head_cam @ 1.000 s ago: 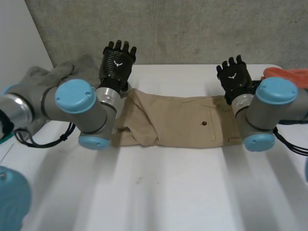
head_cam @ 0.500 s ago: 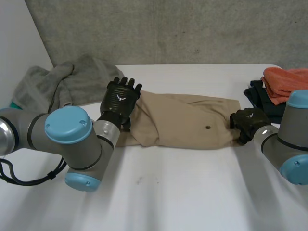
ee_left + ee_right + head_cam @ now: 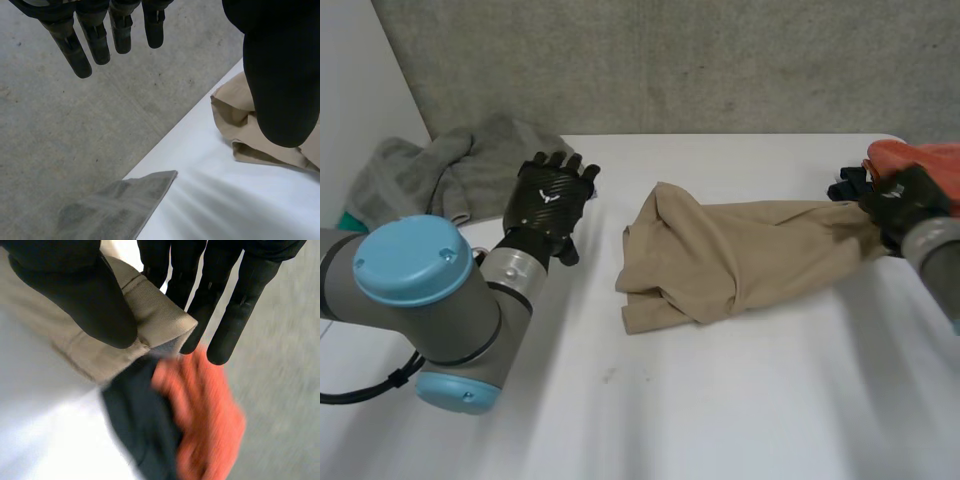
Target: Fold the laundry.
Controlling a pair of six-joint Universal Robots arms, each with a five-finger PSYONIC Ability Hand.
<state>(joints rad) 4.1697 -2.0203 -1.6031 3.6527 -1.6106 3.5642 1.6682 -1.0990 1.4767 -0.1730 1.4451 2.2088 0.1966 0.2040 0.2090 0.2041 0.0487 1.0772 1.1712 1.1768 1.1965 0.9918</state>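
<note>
Tan trousers [image 3: 730, 255] lie bunched in the middle of the white table [image 3: 700, 400], stretched out toward the right. My right hand [image 3: 905, 200] is shut on their right end, lifted a little off the table. In the right wrist view the thumb and fingers of that hand [image 3: 75, 285] pinch a hemmed edge of the tan trousers [image 3: 155, 315]. My left hand [image 3: 548, 200] hovers open to the left of the cloth, touching nothing. In the left wrist view its fingers [image 3: 85, 45] are straight, and the tan trousers [image 3: 240, 125] lie beyond the thumb.
A grey towel [image 3: 450, 170] is heaped at the table's back left, with a corner of the grey towel [image 3: 120, 200] under my left hand. An orange cloth [image 3: 930, 155] and a dark cloth [image 3: 135, 420] sit at the back right, just beside my right hand.
My right hand closed on the trousers' right end and dragged them to the right, bunching them. The cloth slid out from under my left hand, which stayed open and drew back toward me.
</note>
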